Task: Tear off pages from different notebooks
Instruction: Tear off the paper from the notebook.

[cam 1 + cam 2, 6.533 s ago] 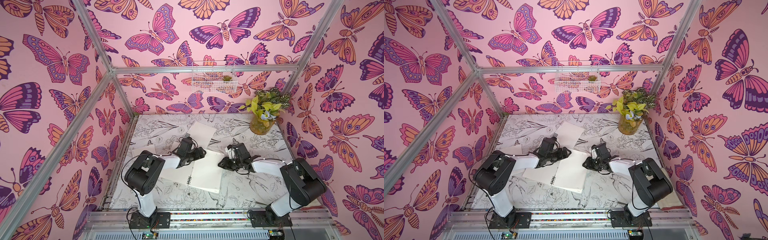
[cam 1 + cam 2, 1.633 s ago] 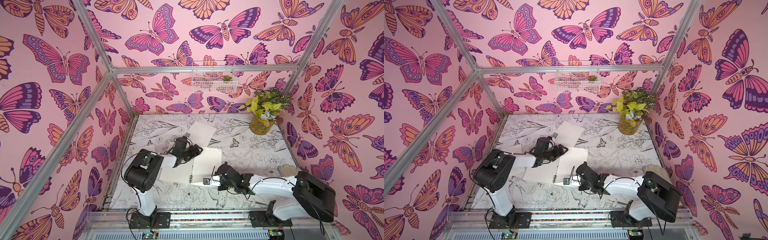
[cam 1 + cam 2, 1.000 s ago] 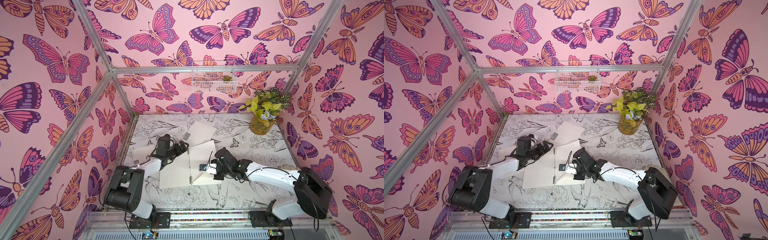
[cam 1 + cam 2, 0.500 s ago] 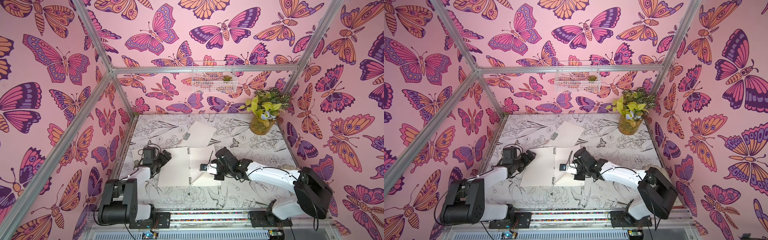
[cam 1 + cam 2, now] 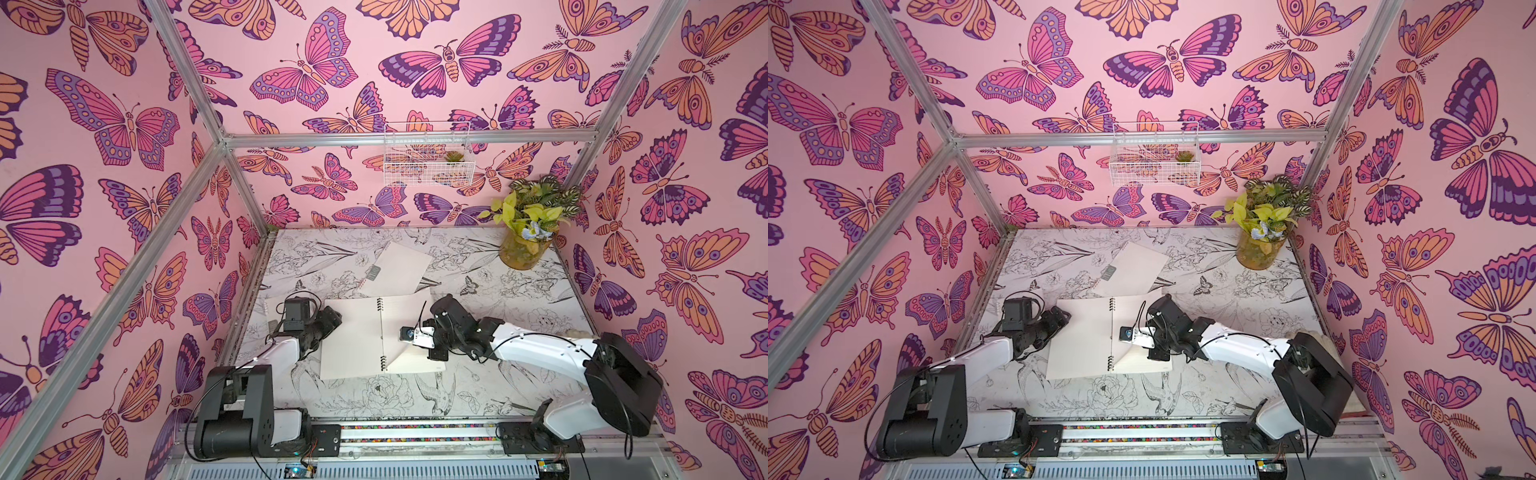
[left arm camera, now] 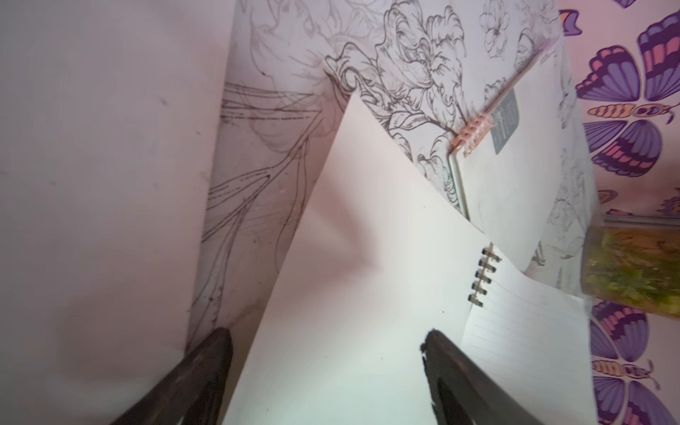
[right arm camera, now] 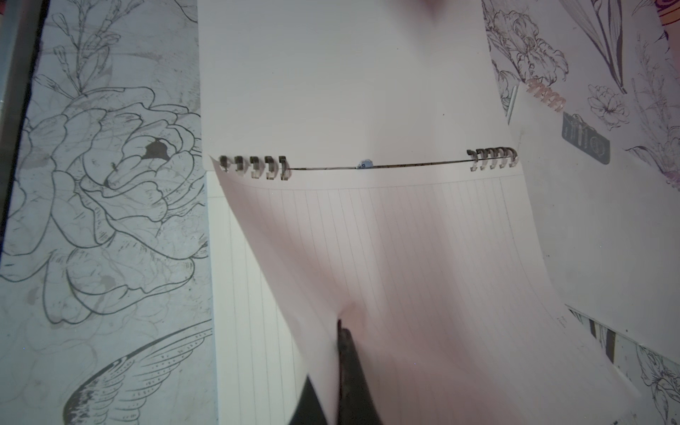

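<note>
The lined page is the thing I watch. It hangs on the black coils of the open notebook, which lies flat in the middle of the tabletop. The page bends up off the sheets under it. Its free edge is pinched in my right gripper, and the jaws are pressed tight together on the paper. I cannot tell if the page is torn at the coils.

My left gripper is at the other side of the notebook, toward the left edge of the tabletop. Its jaws stand wide apart, one over the plain side of the notebook and one over the table beside it. They grip nothing that I can see.

A second notebook lies shut behind the open one, toward the back edge. It has pale coils and a small grey label. Its near corner and the open notebook overlap. A big white sheet lies by the left edge, just beside the left gripper. I cannot tell if it is a loose page or another notebook.

The tabletop is white with black drawings of flowers and birds. A plant in a yellow glass jar stands in the back right corner. The walls are pink with big butterflies, and a white wire basket hangs on the back wall.
</note>
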